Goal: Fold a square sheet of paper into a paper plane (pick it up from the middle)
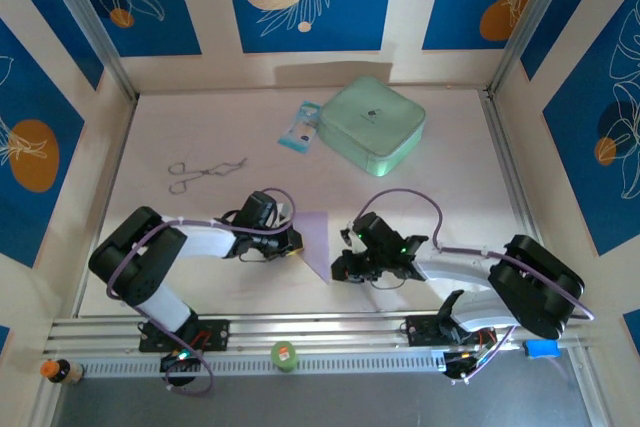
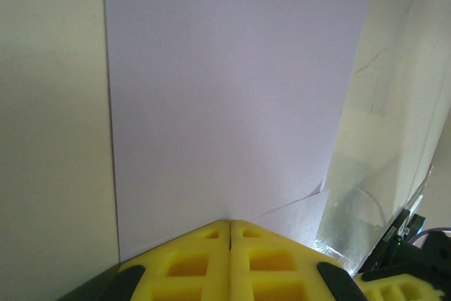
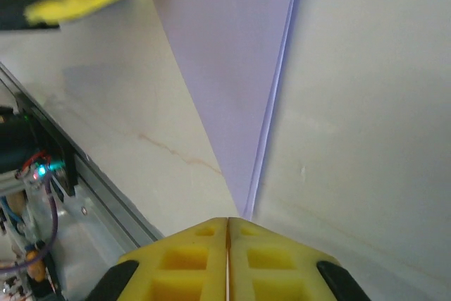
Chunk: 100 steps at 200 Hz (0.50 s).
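The pale table (image 1: 200,127) sits inside blue walls. The purple paper (image 1: 317,237) lies near the front, between both arms. The left gripper (image 1: 293,243) and right gripper (image 1: 340,265) have jaws pressed together, with their tips at the paper's edges, probably to keep it flat for folding.

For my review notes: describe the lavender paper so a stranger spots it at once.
On the pale tabletop, look between the left arm and right arm. The thin lavender paper sheet lies flat there, tapering to a point, unlike the bulky mint-green case behind.
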### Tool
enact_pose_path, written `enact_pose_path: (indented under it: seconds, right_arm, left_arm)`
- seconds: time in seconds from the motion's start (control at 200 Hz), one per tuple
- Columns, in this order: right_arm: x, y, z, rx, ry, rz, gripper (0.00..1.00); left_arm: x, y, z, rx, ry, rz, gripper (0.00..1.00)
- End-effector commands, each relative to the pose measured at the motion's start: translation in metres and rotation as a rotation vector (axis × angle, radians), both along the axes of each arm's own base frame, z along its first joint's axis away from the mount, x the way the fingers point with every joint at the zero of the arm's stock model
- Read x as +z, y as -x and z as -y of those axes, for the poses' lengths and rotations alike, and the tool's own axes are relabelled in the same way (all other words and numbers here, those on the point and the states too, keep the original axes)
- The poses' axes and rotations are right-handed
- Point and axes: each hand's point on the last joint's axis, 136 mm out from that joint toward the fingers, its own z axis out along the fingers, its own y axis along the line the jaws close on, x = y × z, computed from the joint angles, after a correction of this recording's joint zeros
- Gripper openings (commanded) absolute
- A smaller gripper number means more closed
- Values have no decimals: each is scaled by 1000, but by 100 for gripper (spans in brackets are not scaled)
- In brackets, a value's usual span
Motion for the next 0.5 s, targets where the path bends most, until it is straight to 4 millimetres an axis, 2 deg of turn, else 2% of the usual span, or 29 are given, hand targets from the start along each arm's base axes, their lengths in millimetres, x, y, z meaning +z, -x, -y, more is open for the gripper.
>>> enact_pose_path:
  seconds: [0.0,0.11,0.215,0.39,0.495]
  right_arm:
    - [3,-15,4,-74,30,-17,12]
    - [5,-26,-2,-95,25,-38,25]
    - [7,-33,-11,-89,23,-43,31]
    - [4,-42,-18,-99,42,-50,34]
    - [0,-44,-22,-99,51,-57,34]
  left_arm:
    - [-14,10,-16,49,-70,-45,0]
    - [-8,8,-16,84,-59,-36,0]
    - [1,7,-15,107,-45,-14,0]
    - [21,7,-14,114,-49,56,7]
    - [31,5,-22,119,-79,98,18]
